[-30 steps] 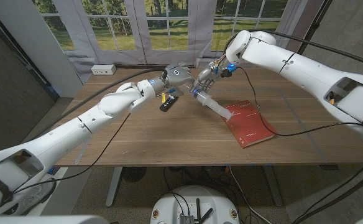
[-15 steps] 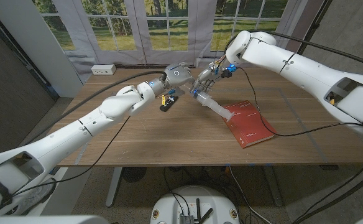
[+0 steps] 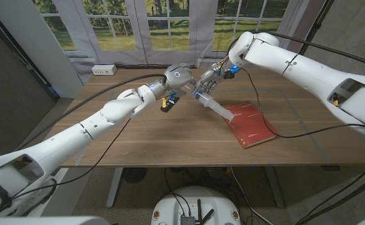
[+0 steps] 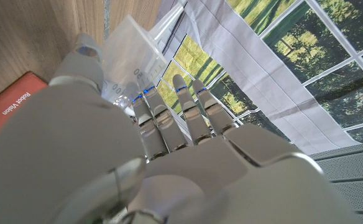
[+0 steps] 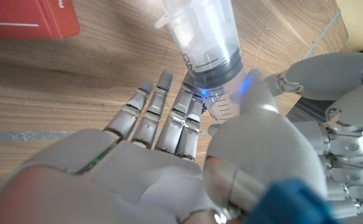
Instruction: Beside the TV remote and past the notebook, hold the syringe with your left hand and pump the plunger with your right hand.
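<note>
Clear plastic syringe point(image 3: 212, 106) slants above the table's far middle, at two o'clock from the TV remote point(image 3: 169, 104), its plunger end over the notebook point(image 3: 250, 124). Left hand point(image 3: 181, 77) and right hand point(image 3: 209, 81) both clasp its barrel; steady the barrel, pump straight.

Two arms with glossy white rounded shell segments joined at dark seams. Left hand point(image 3: 181, 77) and right hand point(image 3: 210, 80): light grey metallic, slender segmented fingers point(image 5: 145, 116) with blue-lit tips. Just behind the right hand, a blue fitting point(image 3: 232, 68) and bundled wires at the wrist. Black cables point(image 3: 276, 134) trail from behind each hand along the arms. Farther back on the right arm, a small orange connector point(image 3: 332, 98) sits in a recess.
</note>
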Robot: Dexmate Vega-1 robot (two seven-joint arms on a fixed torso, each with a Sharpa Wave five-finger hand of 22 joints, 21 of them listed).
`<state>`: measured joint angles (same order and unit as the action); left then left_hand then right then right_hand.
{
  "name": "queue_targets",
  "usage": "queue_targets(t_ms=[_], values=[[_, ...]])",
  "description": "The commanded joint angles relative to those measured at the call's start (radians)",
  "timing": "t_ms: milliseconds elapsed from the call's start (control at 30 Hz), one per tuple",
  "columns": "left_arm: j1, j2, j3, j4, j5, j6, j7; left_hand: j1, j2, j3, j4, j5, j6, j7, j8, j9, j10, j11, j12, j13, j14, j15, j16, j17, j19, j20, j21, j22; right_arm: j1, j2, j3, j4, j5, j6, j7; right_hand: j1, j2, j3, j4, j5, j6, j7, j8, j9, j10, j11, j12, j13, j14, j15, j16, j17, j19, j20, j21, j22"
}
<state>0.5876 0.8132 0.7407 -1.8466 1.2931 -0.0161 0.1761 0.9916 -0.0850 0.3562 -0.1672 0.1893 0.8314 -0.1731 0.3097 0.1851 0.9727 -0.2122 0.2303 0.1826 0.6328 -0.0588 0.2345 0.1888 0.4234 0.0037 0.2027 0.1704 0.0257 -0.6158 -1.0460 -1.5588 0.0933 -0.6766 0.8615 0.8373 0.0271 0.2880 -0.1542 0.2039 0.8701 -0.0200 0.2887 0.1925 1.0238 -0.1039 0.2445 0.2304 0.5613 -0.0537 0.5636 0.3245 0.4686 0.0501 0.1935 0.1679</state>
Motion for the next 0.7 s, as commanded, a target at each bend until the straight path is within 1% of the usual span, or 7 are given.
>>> queue_targets(t_ms=[33, 200, 300, 433, 533, 600, 700], values=[[-0.006, 0.000, 0.013, 0.016, 0.019, 0.014, 0.020, 0.051, 0.045, -0.007, 0.001, 0.004, 0.181, -0.016, 0.014, 0.004, 0.099, -0.013, 0.007, 0.010, 0.025, -0.163, 0.005, 0.004, 0.014, -0.005, 0.003, 0.005, -0.002, -0.004, -0.002, 0.001, 0.008, -0.007, 0.008, -0.024, 0.039, 0.004, 0.005, 0.006, 0.109, -0.092, 0.008, 0.003, 0.060, -0.054, 0.003, 0.004, 0.011, -0.097, -0.003, 0.004, 0.005, 0.001, 0.000, 0.002], [-0.009, 0.002, 0.015, 0.017, 0.022, 0.017, 0.017, 0.061, 0.056, -0.016, 0.003, 0.003, 0.220, -0.011, 0.022, 0.009, 0.141, -0.013, 0.010, 0.012, 0.046, -0.166, 0.006, 0.005, 0.023, -0.018, 0.003, 0.006, -0.005, -0.005, -0.002, 0.001, 0.009, -0.008, 0.006, -0.024, 0.041, 0.004, 0.004, 0.006, 0.102, -0.094, 0.003, 0.003, 0.052, -0.055, 0.000, 0.004, 0.009, -0.095, -0.004, 0.004, 0.004, 0.003, -0.001, 0.002], [-0.009, 0.003, 0.016, 0.021, 0.022, 0.018, 0.022, 0.066, 0.062, -0.019, 0.003, 0.004, 0.231, -0.010, 0.024, 0.011, 0.160, -0.014, 0.012, 0.013, 0.057, -0.167, 0.007, 0.006, 0.024, -0.020, 0.003, 0.006, -0.007, -0.008, 0.001, 0.000, 0.013, -0.006, 0.007, -0.025, 0.041, 0.004, 0.003, 0.006, 0.089, -0.097, -0.004, 0.003, 0.031, -0.035, -0.008, 0.005, -0.003, -0.086, -0.008, 0.006, 0.002, 0.007, -0.001, 0.002], [-0.011, 0.005, 0.019, 0.025, 0.019, 0.013, 0.024, 0.073, 0.068, -0.020, 0.001, 0.004, 0.241, -0.010, 0.027, 0.013, 0.177, -0.014, 0.014, 0.014, 0.063, -0.169, 0.007, 0.005, 0.026, -0.021, 0.002, 0.006, -0.005, -0.012, 0.001, 0.005, 0.017, 0.007, 0.019, -0.026, 0.038, 0.001, -0.001, 0.005, 0.030, -0.083, -0.035, 0.003, -0.044, -0.003, -0.030, 0.011, -0.029, -0.061, -0.019, 0.009, -0.003, 0.020, -0.002, 0.002], [-0.011, 0.005, 0.020, 0.026, 0.019, 0.015, 0.018, 0.078, 0.071, -0.021, 0.001, 0.004, 0.250, -0.008, 0.030, 0.014, 0.186, -0.014, 0.014, 0.014, 0.067, -0.169, 0.006, 0.005, 0.026, -0.022, 0.002, 0.007, 0.001, -0.011, 0.000, 0.013, 0.020, 0.015, 0.034, -0.029, 0.037, -0.002, 0.000, 0.004, 0.000, -0.082, -0.051, 0.005, -0.097, -0.001, -0.042, 0.017, -0.064, -0.039, -0.034, 0.010, -0.021, 0.038, -0.007, 0.003], [-0.011, 0.005, 0.021, 0.027, 0.018, 0.016, 0.020, 0.080, 0.073, -0.023, 0.001, 0.004, 0.256, -0.006, 0.032, 0.015, 0.194, -0.014, 0.015, 0.015, 0.069, -0.168, 0.005, 0.005, 0.026, -0.022, 0.001, 0.007, 0.003, -0.012, -0.001, 0.016, 0.019, 0.026, 0.042, -0.031, 0.038, -0.004, 0.000, 0.003, -0.054, -0.070, -0.074, 0.006, -0.157, 0.019, -0.050, 0.020, -0.106, -0.018, -0.055, 0.010, -0.038, 0.051, -0.006, 0.003], [-0.011, 0.006, 0.022, 0.028, 0.019, 0.017, 0.023, 0.082, 0.075, -0.024, 0.001, 0.004, 0.256, -0.007, 0.031, 0.016, 0.199, -0.014, 0.015, 0.015, 0.072, -0.169, 0.005, 0.006, 0.024, -0.025, 0.000, 0.007, 0.002, -0.013, 0.004, 0.017, 0.023, 0.030, 0.046, -0.036, 0.035, -0.009, 0.001, 0.000, -0.123, -0.069, -0.096, 0.008, -0.225, 0.035, -0.056, 0.020, -0.146, 0.008, -0.076, 0.009, -0.050, 0.064, -0.005, 0.003]])
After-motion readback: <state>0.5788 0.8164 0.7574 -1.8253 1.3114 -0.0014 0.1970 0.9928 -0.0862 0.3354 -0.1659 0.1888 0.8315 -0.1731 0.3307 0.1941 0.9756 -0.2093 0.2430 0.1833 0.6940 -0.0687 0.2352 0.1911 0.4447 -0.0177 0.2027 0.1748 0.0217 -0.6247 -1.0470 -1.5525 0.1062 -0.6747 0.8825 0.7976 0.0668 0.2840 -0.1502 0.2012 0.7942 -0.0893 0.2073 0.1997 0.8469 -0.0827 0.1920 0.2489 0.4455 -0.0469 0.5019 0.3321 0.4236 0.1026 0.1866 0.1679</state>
